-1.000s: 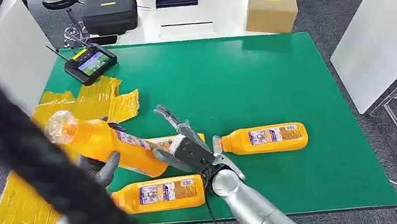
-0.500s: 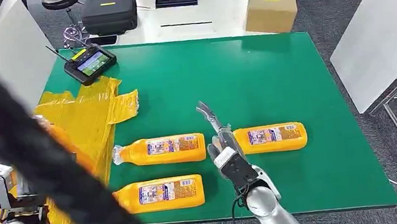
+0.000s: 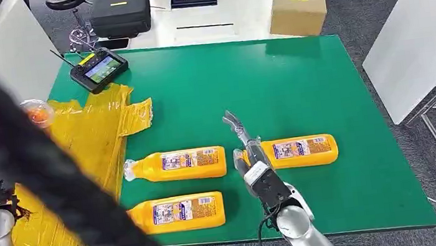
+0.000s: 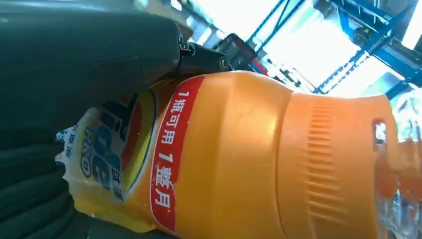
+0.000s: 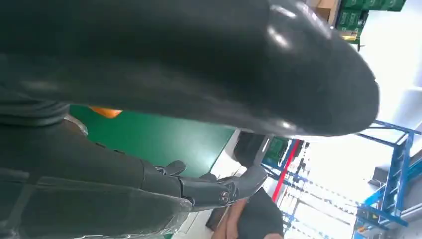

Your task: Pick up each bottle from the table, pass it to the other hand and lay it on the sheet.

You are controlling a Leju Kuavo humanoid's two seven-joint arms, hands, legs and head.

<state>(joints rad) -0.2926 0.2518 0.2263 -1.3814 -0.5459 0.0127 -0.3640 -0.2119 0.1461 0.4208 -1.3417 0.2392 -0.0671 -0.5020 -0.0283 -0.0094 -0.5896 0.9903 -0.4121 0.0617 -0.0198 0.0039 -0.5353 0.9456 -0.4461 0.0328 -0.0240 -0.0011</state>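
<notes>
**Bottle now in the left hand, carried out over the sheet**

A second ago both hands met near the middle of the scene, with an orange bottle between them. Now they are well apart, so the handover looks finished.

The left hand (image 4: 59, 119) grips the carried bottle (image 4: 259, 159); the left wrist view shows dark fingers wrapped around its labelled body. In the head view a thick black cable crosses the left of the picture and hides most of this hand and bottle. The bottle's clear cap end (image 3: 37, 112) shows beyond the cable, above the far left part of the yellow sheet (image 3: 94, 135). The bottle has swung from the centre out to that side.

The right hand (image 3: 248, 150) has let go and drawn back toward the right. It holds nothing, with its fingers stretched forward and apart, over the green counter (image 3: 273, 85). It hovers just beside the neck of the right bottle (image 3: 297, 152).

Two more bottles lie flat on the counter: the middle bottle (image 3: 177, 165) and the near bottle (image 3: 179, 212), whose neck end is hidden by the cable near the sheet's edge.

Judging from this, the carried bottle is about to be laid on the sheet, and three bottles remain to be moved.
</notes>
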